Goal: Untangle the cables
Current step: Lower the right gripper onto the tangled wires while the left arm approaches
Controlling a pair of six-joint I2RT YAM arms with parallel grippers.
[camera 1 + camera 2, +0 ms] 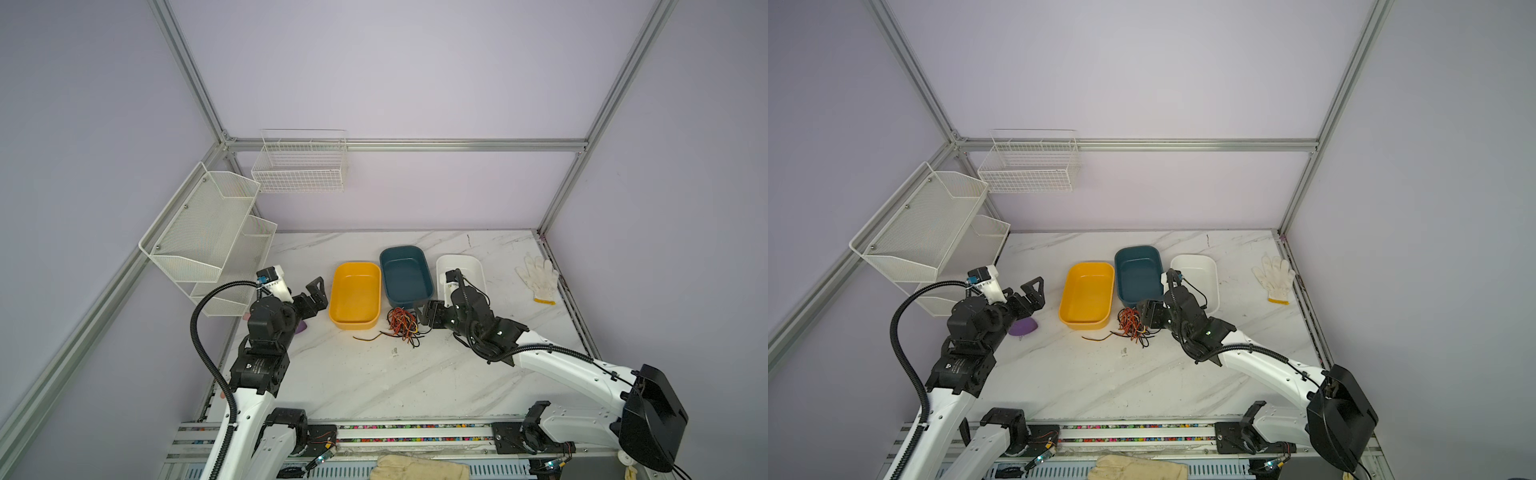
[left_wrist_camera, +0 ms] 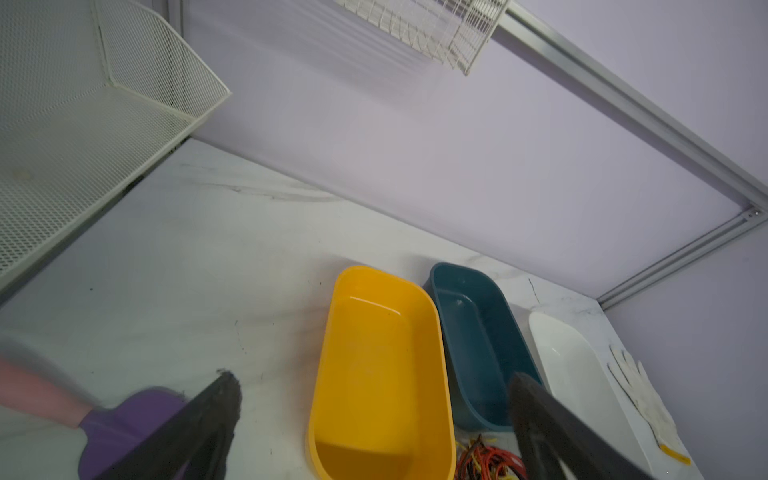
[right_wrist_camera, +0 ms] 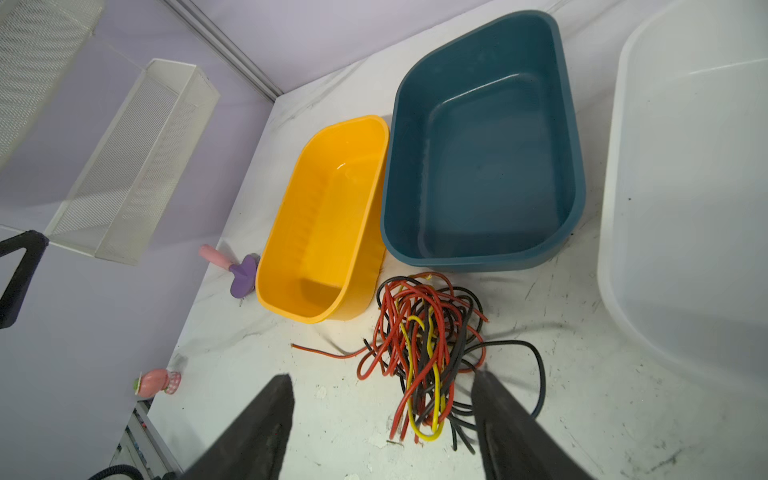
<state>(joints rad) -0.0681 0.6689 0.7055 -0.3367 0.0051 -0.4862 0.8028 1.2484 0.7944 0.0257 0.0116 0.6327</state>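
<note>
– Red-orange, black and yellow thin cables (image 3: pixel 424 349): where do they lie from the right gripper (image 3: pixel 382 376)?
– In one knotted heap on the white marble-patterned table (image 3: pixel 602 395), between its two black fingers (image 3: pixel 257 428) and just ahead of the tips. The jaws stand apart and clamp nothing; whether the outer finger brushes a black strand I cannot tell.
– And past the heap?
– A yellow oval plastic tub (image 3: pixel 328 216) and a teal plastic tub (image 3: pixel 478 166) sit side by side just beyond it, the yellow one nearer the other arm. A white plastic tub (image 3: pixel 685 187) lies off to the gripper's outer side.
– The left gripper (image 2: pixel 372 378)?
– Spread wide, gripping nothing, well apart from the cables. The yellow tub is straight ahead of it, and a purple spatula with a pink handle (image 2: pixel 124 419) lies on the table beside its outer finger.
</note>
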